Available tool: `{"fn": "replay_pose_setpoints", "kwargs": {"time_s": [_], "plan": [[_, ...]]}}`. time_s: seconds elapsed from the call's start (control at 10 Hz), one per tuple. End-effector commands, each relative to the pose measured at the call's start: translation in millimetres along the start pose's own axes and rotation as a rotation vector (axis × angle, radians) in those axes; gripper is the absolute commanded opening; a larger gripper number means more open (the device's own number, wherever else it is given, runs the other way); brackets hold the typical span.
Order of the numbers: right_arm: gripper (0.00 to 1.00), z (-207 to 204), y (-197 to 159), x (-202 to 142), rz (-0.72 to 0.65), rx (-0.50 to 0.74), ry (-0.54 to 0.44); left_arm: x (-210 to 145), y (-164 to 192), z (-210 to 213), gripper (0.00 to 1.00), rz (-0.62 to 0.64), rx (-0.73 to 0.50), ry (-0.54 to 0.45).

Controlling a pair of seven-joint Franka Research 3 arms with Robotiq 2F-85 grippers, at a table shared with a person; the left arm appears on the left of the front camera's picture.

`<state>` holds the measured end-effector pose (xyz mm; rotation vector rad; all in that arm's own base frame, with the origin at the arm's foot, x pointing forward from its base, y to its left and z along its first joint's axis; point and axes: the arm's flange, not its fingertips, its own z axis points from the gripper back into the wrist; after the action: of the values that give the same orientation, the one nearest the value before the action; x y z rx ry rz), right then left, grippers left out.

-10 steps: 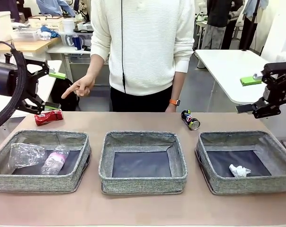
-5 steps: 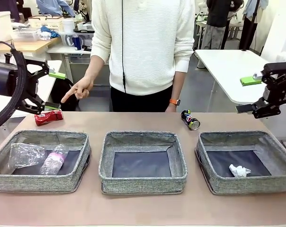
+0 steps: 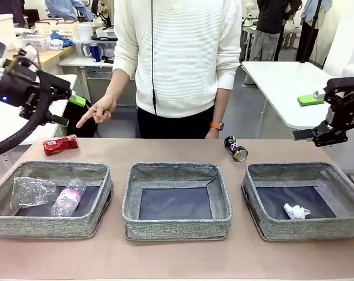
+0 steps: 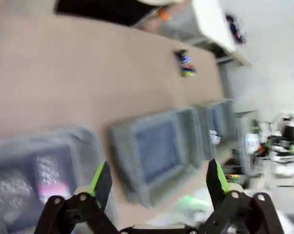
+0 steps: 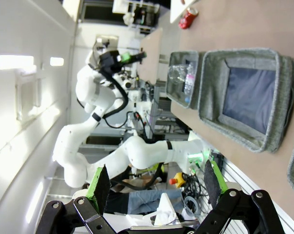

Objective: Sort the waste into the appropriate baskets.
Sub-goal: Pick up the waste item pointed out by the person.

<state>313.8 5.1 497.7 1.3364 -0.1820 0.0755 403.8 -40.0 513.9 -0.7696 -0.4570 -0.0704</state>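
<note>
A red can (image 3: 60,144) lies on the table behind the left basket (image 3: 48,226). In that basket lie a crumpled piece of clear plastic (image 3: 31,192) and a pink-labelled bottle (image 3: 68,197). The middle basket (image 3: 177,228) holds nothing. A white paper wad (image 3: 296,211) lies in the right basket (image 3: 306,229). A dark printed can (image 3: 235,148) rests behind them. My left gripper (image 3: 68,111) hangs open above the red can, apart from it. My right gripper (image 3: 306,117) stands open above the right basket's far side. In the blurred left wrist view, the open left gripper (image 4: 159,183) looks down on the bottle (image 4: 49,170) and dark can (image 4: 185,63).
A person in a white sweater stands at the far side, one hand (image 3: 98,109) pointing down toward the red can. The right wrist view shows the open gripper (image 5: 154,183), the middle basket (image 5: 205,92), the red can (image 5: 188,17) and the left arm (image 5: 108,63) far off.
My left gripper has moved sideways and slightly down above the red can and tilted; the can stays on the table. The right arm and the person's hand have hardly moved.
</note>
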Motion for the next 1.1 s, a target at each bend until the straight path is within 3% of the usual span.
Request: {"fn": "replay_pose_setpoints", "kwargs": {"time_s": [0.0, 0.2, 0.4, 0.5, 0.6, 0.8, 0.9, 1.0], "plan": [[1.0, -0.8, 1.6, 0.8, 0.012, 0.021, -0.007, 30.3, 26.4, -17.4, 1.0, -0.333, 0.359, -0.085], [1.0, -0.8, 1.6, 0.8, 0.012, 0.021, -0.007, 32.3, 33.9, -21.7, 1.0, -0.377, 0.549, 0.106], [1.0, -0.8, 1.6, 0.8, 0.012, 0.021, -0.007, 32.3, 41.1, -30.6, 1.0, -0.404, 0.689, 0.237], [1.0, -0.8, 1.6, 0.8, 0.012, 0.021, -0.007, 33.7, 43.7, -36.2, 1.0, -0.378, 0.718, 0.27], [1.0, -0.8, 1.6, 0.8, 0.012, 0.021, -0.007, 34.6, 48.4, -31.5, 1.0, -0.437, 0.599, 0.173], [1.0, -0.8, 1.6, 0.8, 0.012, 0.021, -0.007, 34.6, 48.4, -31.5, 1.0, -0.437, 0.599, 0.173], [1.0, -0.8, 1.6, 0.8, 0.012, 0.021, -0.007, 31.8, 49.7, -35.8, 1.0, -0.427, 0.662, 0.21], [1.0, -0.8, 1.6, 0.8, 0.012, 0.021, -0.007, 60.0, 56.4, -44.1, 1.0, -0.613, 0.735, 0.553]]}}
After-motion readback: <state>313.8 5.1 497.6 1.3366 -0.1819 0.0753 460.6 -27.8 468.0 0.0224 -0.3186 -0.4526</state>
